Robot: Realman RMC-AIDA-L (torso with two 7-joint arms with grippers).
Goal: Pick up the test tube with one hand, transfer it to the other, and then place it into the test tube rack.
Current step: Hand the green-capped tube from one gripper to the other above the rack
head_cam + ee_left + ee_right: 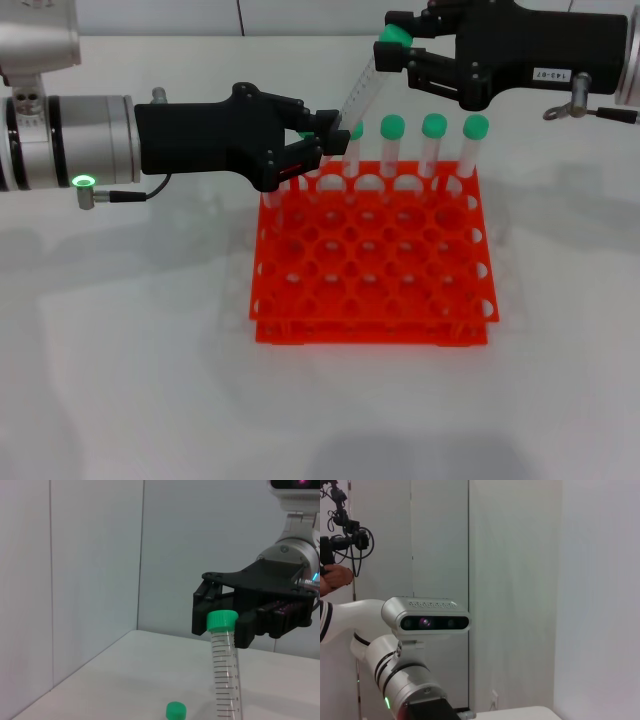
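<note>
Between both sets of jaws, above the back row of the test tube rack (372, 260), the test tube (358, 93) slants: right gripper (398, 50) closing on the green cap, left gripper (312, 143) pinching its lower end. Judgement: confirm the right grip first, then spread the left jaws slowly, avoiding the racked tubes (433, 150).

You are in a lab: an orange rack (372, 255) of green-capped tubes (432, 150) stands on a plain white tabletop (120, 340), with bare pale wall panels (95, 555) behind it.
</note>
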